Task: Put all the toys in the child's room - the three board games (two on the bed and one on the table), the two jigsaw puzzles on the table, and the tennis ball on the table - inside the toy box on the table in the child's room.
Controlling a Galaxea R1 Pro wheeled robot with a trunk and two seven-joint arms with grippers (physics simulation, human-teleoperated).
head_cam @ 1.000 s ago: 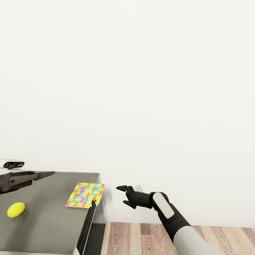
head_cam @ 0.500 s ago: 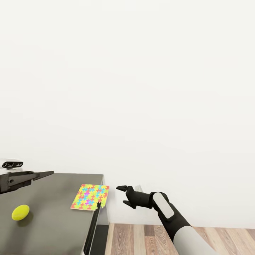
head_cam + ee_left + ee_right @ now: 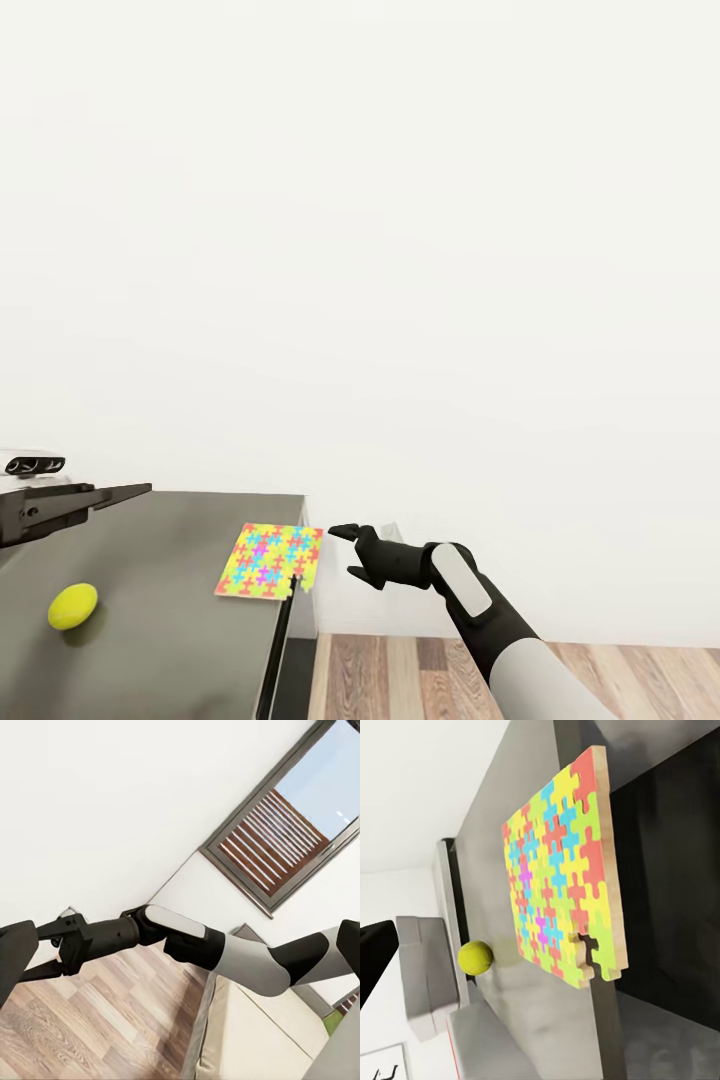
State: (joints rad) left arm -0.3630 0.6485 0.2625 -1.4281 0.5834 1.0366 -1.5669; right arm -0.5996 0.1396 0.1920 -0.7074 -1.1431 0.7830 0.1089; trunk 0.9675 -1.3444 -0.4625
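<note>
A jigsaw puzzle of yellow, pink, blue and green pieces lies flat at the right end of the dark grey table, its corner at the edge. It also shows in the right wrist view. The tennis ball rests on the table to the left, and again in the right wrist view beside a light grey bin, the toy box. My right gripper hangs open just right of the puzzle, off the table's end. My left gripper hovers open above the table's left part.
A white wall stands close behind the table. Wood plank floor lies right of the table under my right arm. In the left wrist view, a grey-framed window and the beige bed are behind my right arm.
The whole view has shifted, so the table, puzzle and ball sit further right in the picture. The puzzle now lies closer to my right gripper. Both arms keep their pose.
</note>
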